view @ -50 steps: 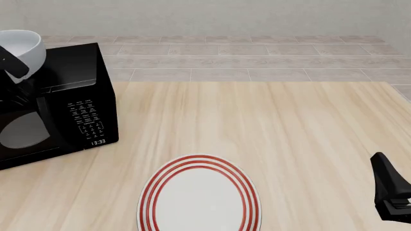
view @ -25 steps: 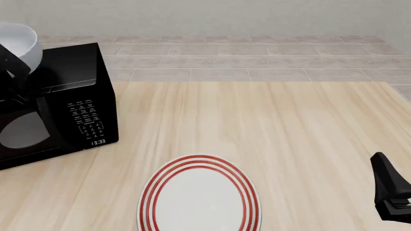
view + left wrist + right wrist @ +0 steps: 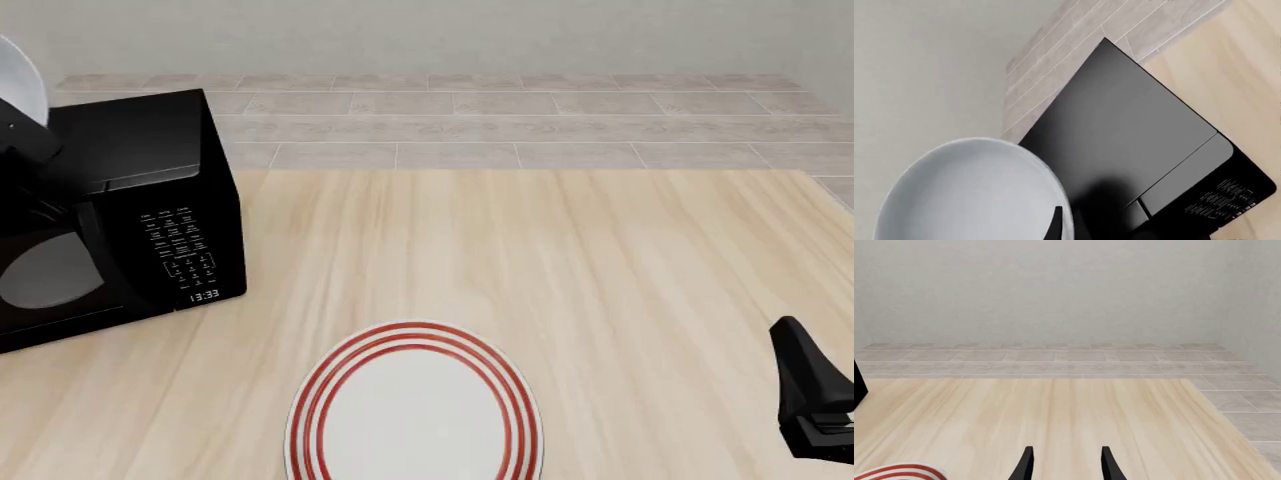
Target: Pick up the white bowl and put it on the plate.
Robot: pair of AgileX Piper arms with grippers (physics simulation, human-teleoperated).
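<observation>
The white bowl point(image 3: 967, 195) hangs above the microwave's top, held by its rim in my left gripper point(image 3: 19, 138), which is shut on it. One dark finger point(image 3: 1054, 226) crosses the rim in the left wrist view. From the front, only a sliver of the bowl point(image 3: 19, 72) shows at the far left edge. The plate point(image 3: 414, 405), white with red rings, lies flat at the table's near middle; its edge point(image 3: 901, 472) shows in the right wrist view. My right gripper point(image 3: 1066, 467) hovers open and empty over the near right of the table, and its body point(image 3: 807, 400) shows at the front view's right edge.
A black microwave point(image 3: 134, 220) stands at the table's left, its keypad side facing right; its top point(image 3: 1134, 145) lies below the bowl. Bare wood table point(image 3: 561, 260) stretches between plate and far edge, with tiled floor point(image 3: 507, 120) beyond.
The left gripper has carried the bowl further left and slightly up, so most of it has slid out of the front view. The right arm and plate have not moved.
</observation>
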